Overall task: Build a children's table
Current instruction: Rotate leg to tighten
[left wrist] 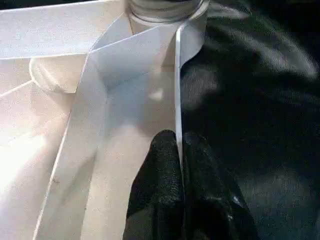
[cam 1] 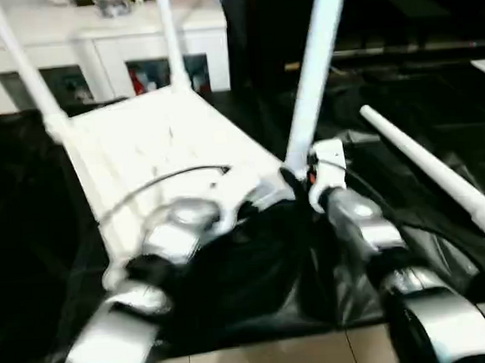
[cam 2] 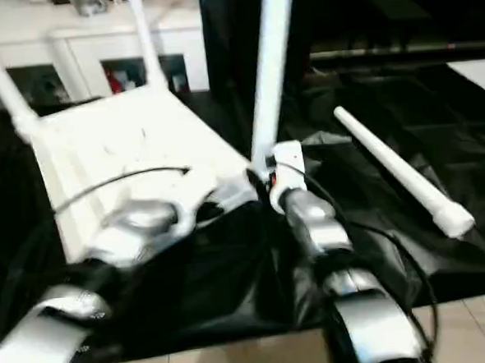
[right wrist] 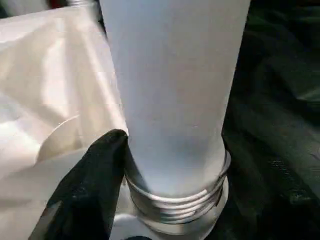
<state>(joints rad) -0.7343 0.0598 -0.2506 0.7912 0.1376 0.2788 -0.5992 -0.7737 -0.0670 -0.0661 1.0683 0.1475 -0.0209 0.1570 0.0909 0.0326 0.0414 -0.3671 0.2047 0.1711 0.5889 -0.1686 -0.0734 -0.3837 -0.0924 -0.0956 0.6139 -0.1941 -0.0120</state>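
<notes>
On black-draped work table (cam 1: 32, 244): white tabletop (cam 1: 158, 145) lies underside up, two legs (cam 1: 21, 67) standing in far corners. L gripper (left wrist: 180, 170) clamped shut on tabletop's thin side wall nr the close corner. Third leg (cam 1: 314, 70) upright in that corner socket, threaded end showing; R gripper (right wrist: 165, 170) closed round its base. Fourth leg (cam 1: 431, 170) lies loose on cloth, far right, well apart.

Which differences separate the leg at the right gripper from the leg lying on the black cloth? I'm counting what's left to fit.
The white tapered tube leg at the right gripper stands upright, base at the white tabletop's corner socket; the loose white tube leg lies flat on the cloth, untouched. Both look alike in shape.
</notes>
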